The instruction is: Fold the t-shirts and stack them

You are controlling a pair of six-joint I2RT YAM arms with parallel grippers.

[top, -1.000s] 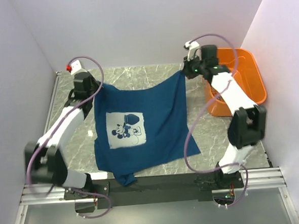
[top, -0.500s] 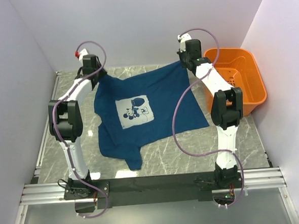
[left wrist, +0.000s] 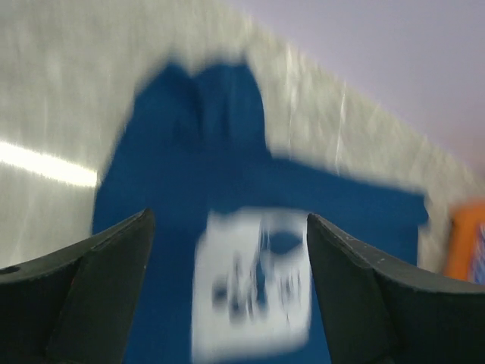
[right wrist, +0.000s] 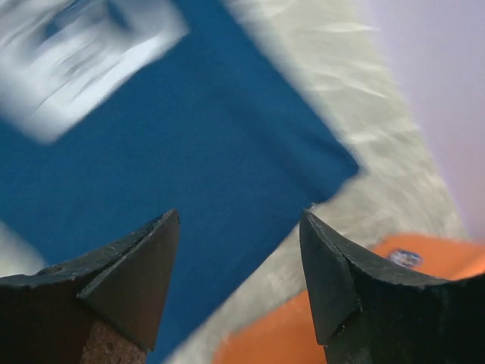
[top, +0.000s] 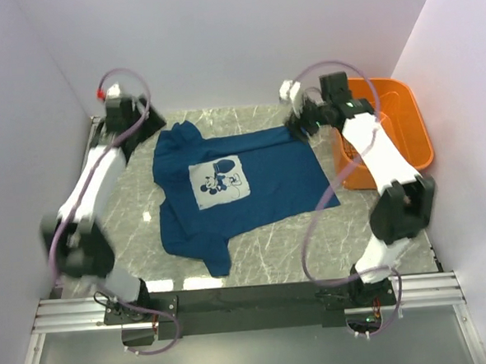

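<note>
- The t-shirt [top: 259, 177] lies spread on the marble worktop [top: 272, 250], chest side up, roughly in the middle and a little toward the far side.
- Its pale print [top: 219, 182] faces up and sits left of the shirt's centre.
- The far-left edge is bunched into a rounded lump near the left arm. The near-left edge ends in a crumpled flap pointing toward the arm bases.
- The far edge runs fairly straight from the lump to the far-right corner, which lies just beside the right arm's wrist.
- The right corner points at the orange basket [top: 414, 143] and stops near its foot. I cannot tell whether they touch.
- The left claw [left wrist: 227, 220] hangs above the shirt's far-left part with its jaws spread wide and nothing between them. The view is blurred.
- The right claw [right wrist: 239, 216] is also gaping and grips nothing. Below it are blue cloth, the shirt's corner, a wedge of marble and the orange rim.
- Bare marble shows along the near side between the shirt and the arm bases, in a strip along the left wall, and in a narrow band by the back wall.
- The right side is tight, since the basket fills the far-right corner.
</note>
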